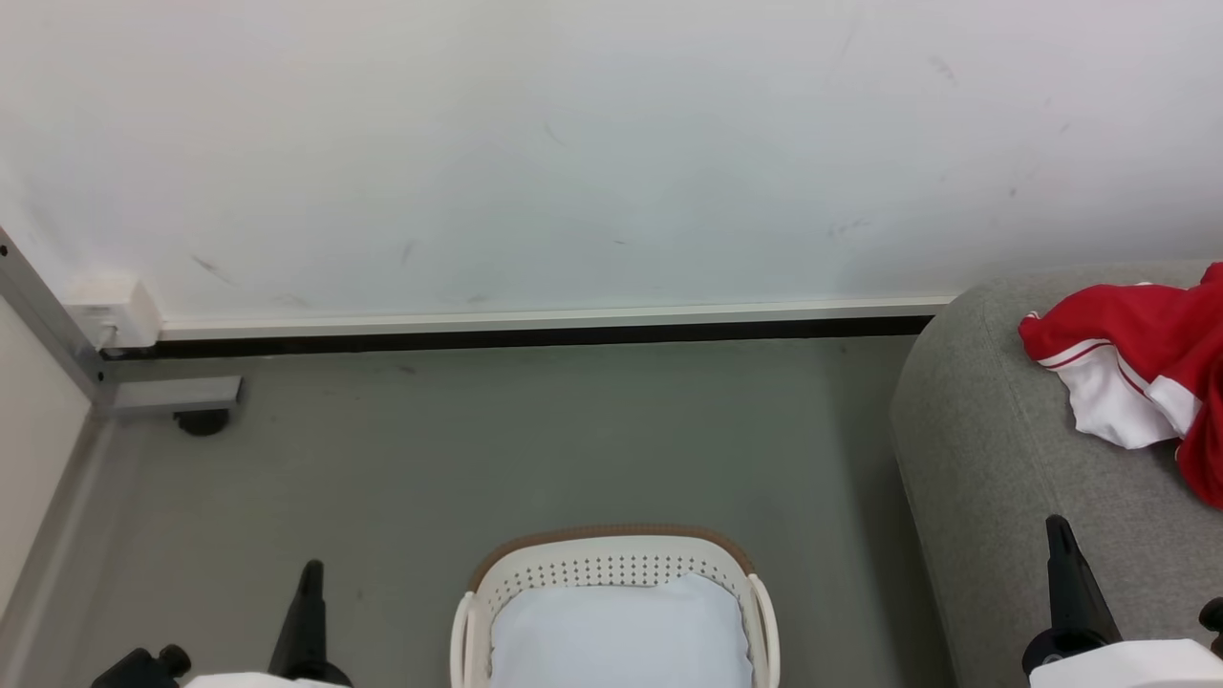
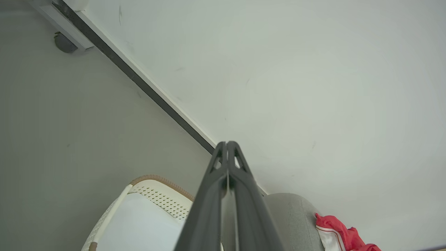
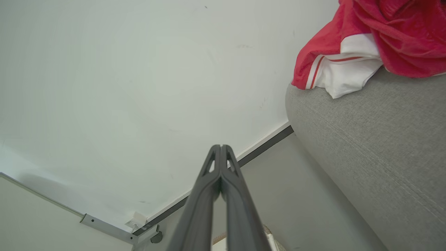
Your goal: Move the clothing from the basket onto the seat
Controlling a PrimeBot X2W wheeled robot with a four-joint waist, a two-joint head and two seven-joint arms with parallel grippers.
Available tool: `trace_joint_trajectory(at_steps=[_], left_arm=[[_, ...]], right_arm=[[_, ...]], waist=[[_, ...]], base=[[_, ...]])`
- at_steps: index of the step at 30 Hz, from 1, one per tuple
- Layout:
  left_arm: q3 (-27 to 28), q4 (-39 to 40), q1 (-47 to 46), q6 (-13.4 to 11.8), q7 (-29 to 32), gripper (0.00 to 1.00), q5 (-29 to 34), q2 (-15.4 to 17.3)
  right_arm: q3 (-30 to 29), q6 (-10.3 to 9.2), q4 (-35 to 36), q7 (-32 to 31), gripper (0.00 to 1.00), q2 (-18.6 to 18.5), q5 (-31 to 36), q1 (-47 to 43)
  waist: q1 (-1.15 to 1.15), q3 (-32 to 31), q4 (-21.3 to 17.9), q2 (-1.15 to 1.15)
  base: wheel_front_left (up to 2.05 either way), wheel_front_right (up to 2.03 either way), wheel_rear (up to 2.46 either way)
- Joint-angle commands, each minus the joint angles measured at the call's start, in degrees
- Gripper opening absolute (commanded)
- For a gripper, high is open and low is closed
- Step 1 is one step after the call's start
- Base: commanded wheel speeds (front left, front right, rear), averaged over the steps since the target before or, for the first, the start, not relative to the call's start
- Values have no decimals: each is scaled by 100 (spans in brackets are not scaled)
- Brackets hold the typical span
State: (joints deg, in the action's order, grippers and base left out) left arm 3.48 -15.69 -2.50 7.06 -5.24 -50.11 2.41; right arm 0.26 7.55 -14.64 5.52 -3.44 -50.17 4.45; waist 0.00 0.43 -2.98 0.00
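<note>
Lower centre, the basket (image 1: 592,571) slips off the bottom edge, pale pad (image 1: 616,635) covering its inside; clothing (image 1: 1137,334) and seat (image 1: 994,478) cut by the right edge.

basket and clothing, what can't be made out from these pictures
basket: near part cut off by the head view's bottom edge; the cushion pad covers its inside.
clothing: runs off the head view's right edge, so garment count is unclear.
seat: mostly beyond that same edge.
</note>
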Motion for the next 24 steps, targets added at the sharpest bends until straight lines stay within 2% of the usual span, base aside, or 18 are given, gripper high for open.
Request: trace_joint_trajectory(at_steps=[1,24], left_arm=[[38,86,-140,24,56,0,-242,40],[133,120,-236,36,443,0,-1603,51]], right_arm=[[-52,-3,86,-49,0,-24,-241,137],[-252,-5,89,-433,0,-12,-1619,172]], waist=[[0,-1,8,0],[0,-7,84,0]], base=[[0,0,0],[0,0,0]])
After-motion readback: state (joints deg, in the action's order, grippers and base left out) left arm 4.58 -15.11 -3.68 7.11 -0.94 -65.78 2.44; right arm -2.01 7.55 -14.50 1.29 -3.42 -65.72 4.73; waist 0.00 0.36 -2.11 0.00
